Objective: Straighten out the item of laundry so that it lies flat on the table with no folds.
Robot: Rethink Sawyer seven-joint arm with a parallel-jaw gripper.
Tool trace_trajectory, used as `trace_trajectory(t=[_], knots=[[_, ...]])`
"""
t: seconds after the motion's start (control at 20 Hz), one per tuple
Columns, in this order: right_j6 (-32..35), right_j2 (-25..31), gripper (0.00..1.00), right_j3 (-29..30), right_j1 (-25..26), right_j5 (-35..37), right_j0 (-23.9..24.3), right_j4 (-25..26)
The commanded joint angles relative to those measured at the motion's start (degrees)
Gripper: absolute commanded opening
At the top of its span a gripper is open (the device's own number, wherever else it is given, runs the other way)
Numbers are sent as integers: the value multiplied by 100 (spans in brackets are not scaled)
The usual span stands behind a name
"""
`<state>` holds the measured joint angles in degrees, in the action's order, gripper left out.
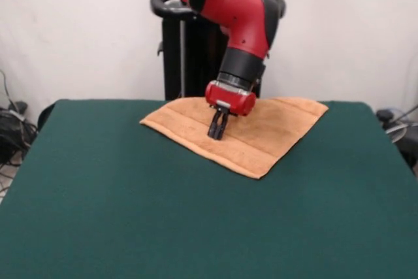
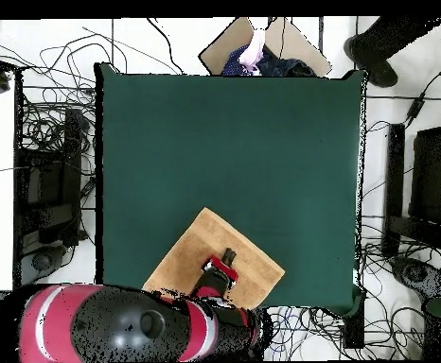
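Observation:
The orange-tan towel [image 1: 281, 125] lies spread on the far part of the green table [image 1: 196, 227], turned like a diamond, with band stripes running along its near hems. Its far part bends down over the table's back edge, with its far corner hidden behind the arm. My gripper [image 1: 217, 136] points down over the towel's middle, its fingers close together and the tips at the cloth. In the overhead view the towel [image 2: 191, 250] sits at the table's [image 2: 224, 142] bottom edge, with the gripper [image 2: 229, 255] over it and the arm covering its lower part.
The black pedestal [image 1: 176, 44] stands just behind the towel. Cables and black stands [image 2: 49, 180] line both sides of the table. A cardboard piece [image 2: 281, 43] lies beyond the top edge.

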<state>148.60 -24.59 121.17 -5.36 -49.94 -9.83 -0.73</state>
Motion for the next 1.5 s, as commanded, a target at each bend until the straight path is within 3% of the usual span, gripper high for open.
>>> trace_trajectory(t=[0.05,0.8,1.5], knots=[[-165,570,0,-2018,-5,1040,532,86],[-369,447,0,-2907,255,659,750,748],[-397,384,0,-3425,396,600,784,938]])
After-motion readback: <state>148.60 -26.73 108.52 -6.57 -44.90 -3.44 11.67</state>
